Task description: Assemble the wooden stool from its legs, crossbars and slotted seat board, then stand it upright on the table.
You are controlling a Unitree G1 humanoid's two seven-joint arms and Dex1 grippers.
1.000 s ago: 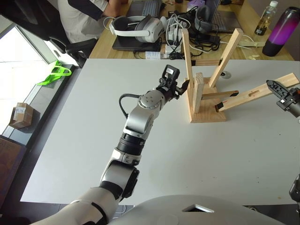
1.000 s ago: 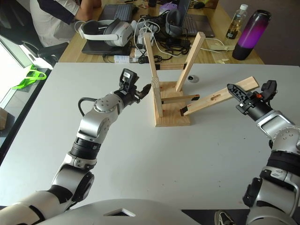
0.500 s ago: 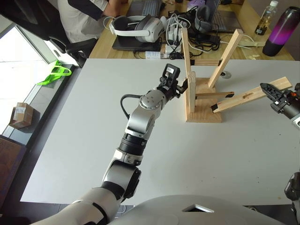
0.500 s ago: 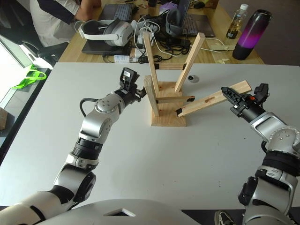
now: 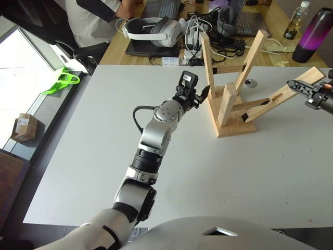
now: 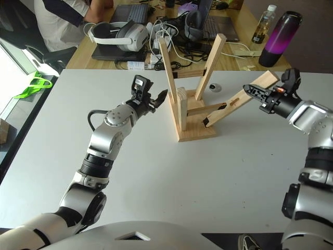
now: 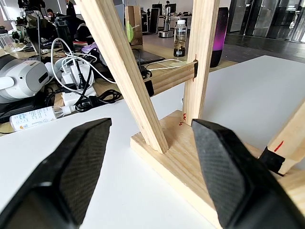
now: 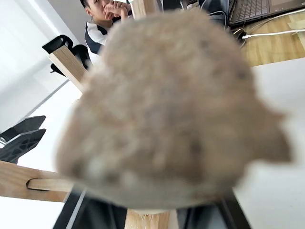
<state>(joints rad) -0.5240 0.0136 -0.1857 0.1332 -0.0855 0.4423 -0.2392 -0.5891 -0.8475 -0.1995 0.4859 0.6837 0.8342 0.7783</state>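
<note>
The wooden stool lies upside down on the white table [image 5: 104, 156], its seat board [image 5: 237, 128] flat at the bottom and slightly skewed. Two long legs [image 5: 206, 57] [image 5: 252, 52] stick up, joined by a crossbar [image 5: 229, 68]; a shorter piece [image 5: 227, 104] stands in front. A fourth leg [image 5: 276, 96] slants up to the right, and my right gripper [image 5: 304, 89] is shut on its upper end [image 8: 171, 109]. My left gripper [image 5: 204, 94] is open just left of the stool, its fingers [image 7: 71, 162] apart from the near leg [image 7: 124, 71] and the board [image 7: 190, 162].
Behind the table stands a wooden desk [image 5: 117, 52] with a white headset [image 5: 151, 28], laptops, cables, a purple bottle [image 5: 312, 28] and a clear bottle [image 5: 292, 21]. A small grey disc [image 5: 251, 82] lies behind the stool. The table's near half is bare.
My right gripper has lifted the slanted leg up, turning and shifting the stool rightward. The left gripper has stayed put and now stands slightly apart from the stool.
</note>
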